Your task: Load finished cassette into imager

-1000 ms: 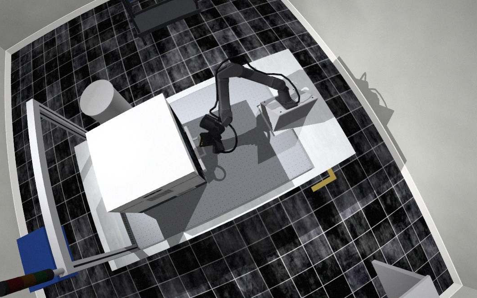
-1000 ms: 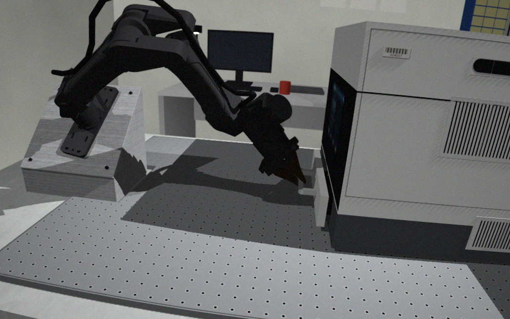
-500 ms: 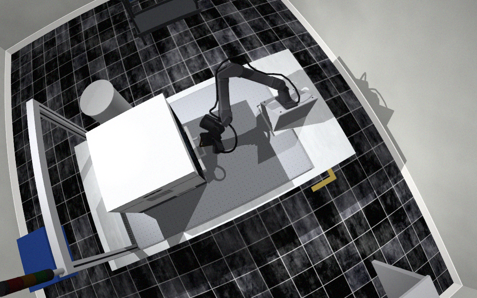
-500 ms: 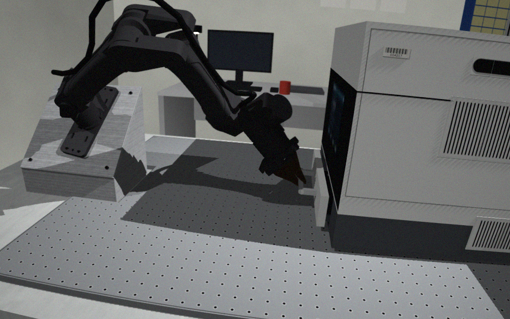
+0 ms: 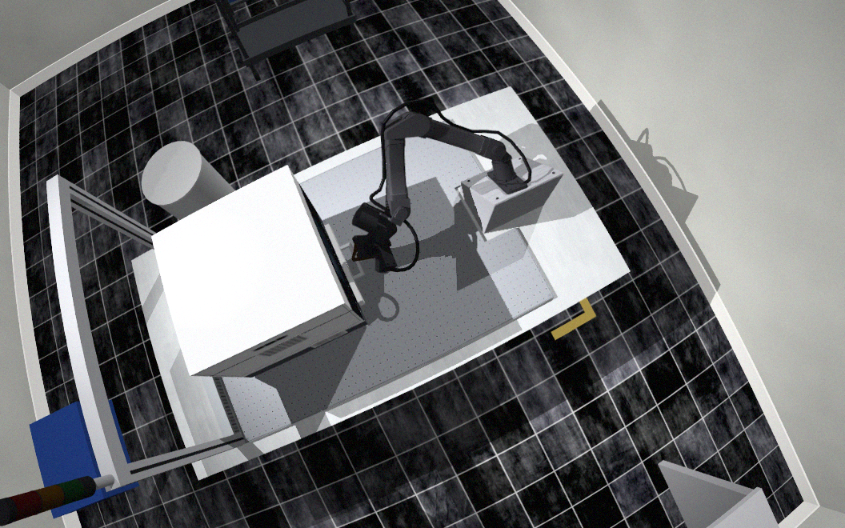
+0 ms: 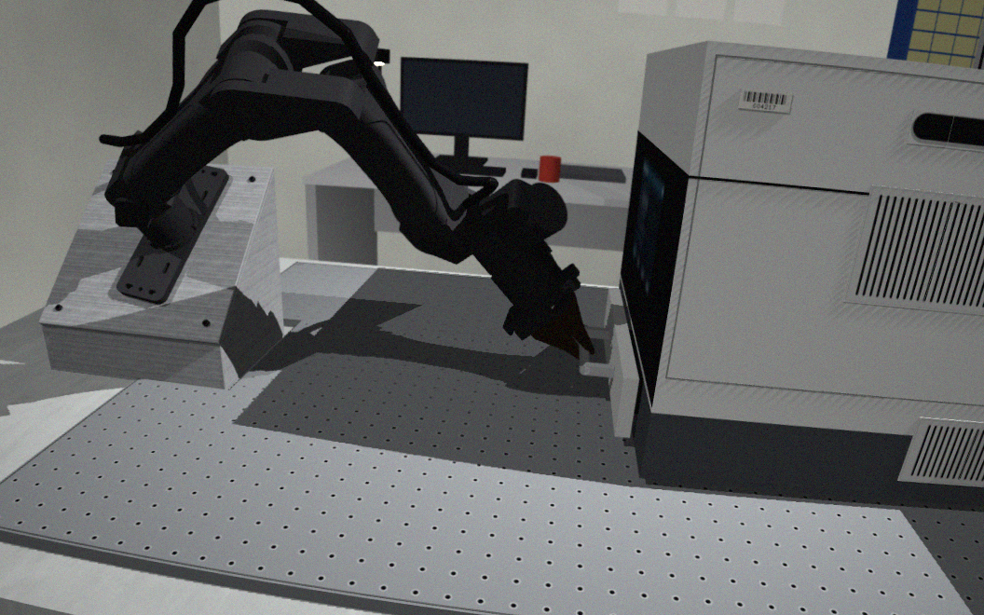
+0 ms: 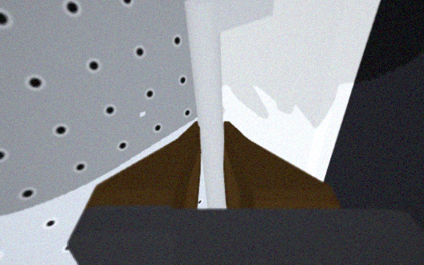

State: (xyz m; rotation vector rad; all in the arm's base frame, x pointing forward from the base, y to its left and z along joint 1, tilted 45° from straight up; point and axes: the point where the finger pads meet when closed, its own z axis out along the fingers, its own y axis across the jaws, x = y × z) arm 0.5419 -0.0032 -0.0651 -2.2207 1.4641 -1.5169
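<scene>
The gel imager IM is a big white box on the perforated plate. Its drawer front is a narrow white panel standing close against IM's dark lower face. My gripper reaches down at that front and is shut on the drawer's white handle bar, which runs straight up between my brown fingers in the wrist view. The drawer front and IM's dark body lie right of the handle. The glass and the cassette FINISHED are hidden from all views.
The arm's wedge-shaped base block stands on the far side of the plate. A desk with a monitor and a red cup is behind. A grey cylinder stands on the floor beside IM.
</scene>
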